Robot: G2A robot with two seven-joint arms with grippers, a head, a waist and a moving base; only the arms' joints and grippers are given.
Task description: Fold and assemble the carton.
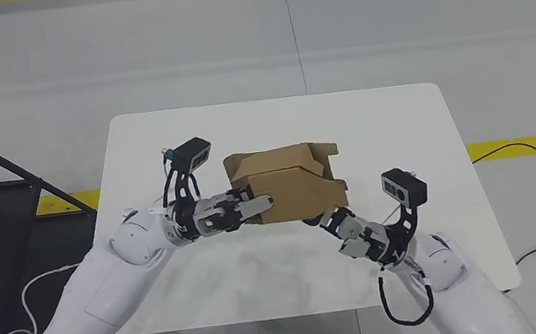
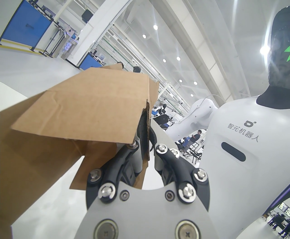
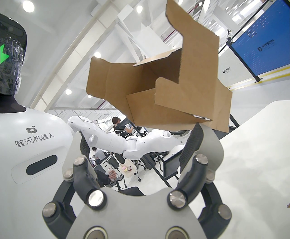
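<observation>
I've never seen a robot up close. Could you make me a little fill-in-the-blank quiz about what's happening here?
The carton is made of brown ____.
The left gripper is ____ on one carton wall.
The right gripper stands ____, with one fingertip against the carton.
The table below is ____ in colour.
Missing words: cardboard; shut; open; white.
</observation>
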